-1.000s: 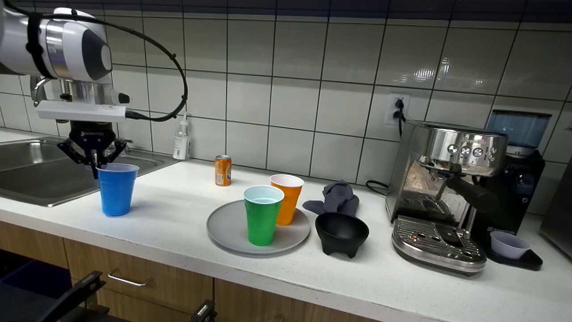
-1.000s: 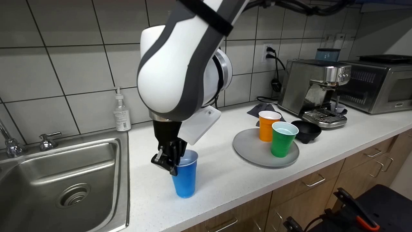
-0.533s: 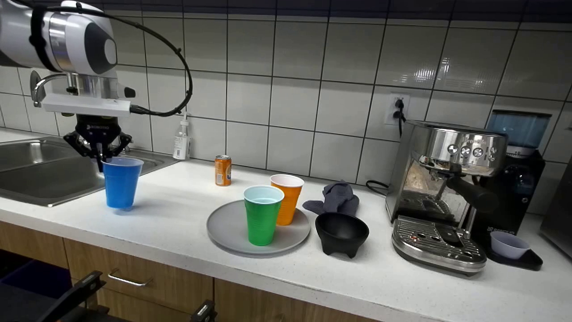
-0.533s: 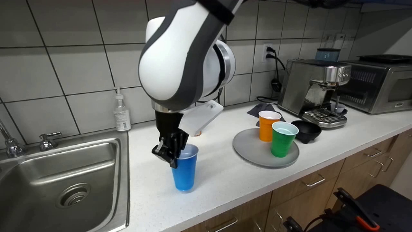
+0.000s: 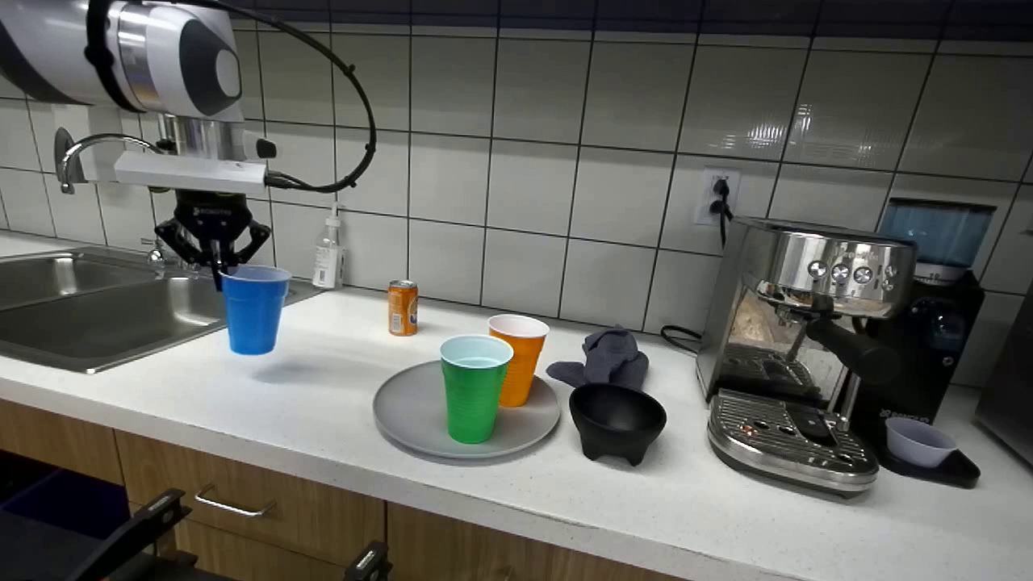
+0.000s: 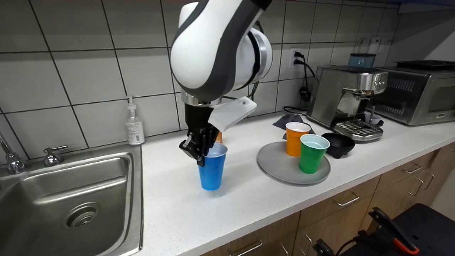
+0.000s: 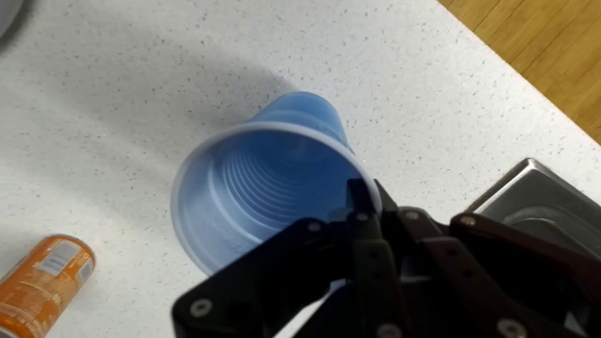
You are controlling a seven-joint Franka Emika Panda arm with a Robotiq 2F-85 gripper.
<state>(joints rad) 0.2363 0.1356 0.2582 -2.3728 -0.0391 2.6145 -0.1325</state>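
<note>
Blue cup (image 5: pixel 257 315) in gripper (image 5: pixel 219 276) lettered ROBOTIQ, orange can (image 5: pixel 403 308), print blurred

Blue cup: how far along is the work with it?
Done: the gripper is shut on the rim of the blue cup. In hand: the cup hangs clear of the counter. Left, it seems: setting it down, since it rests on nothing yet; the green cup and orange cup stand on the plate.
</note>
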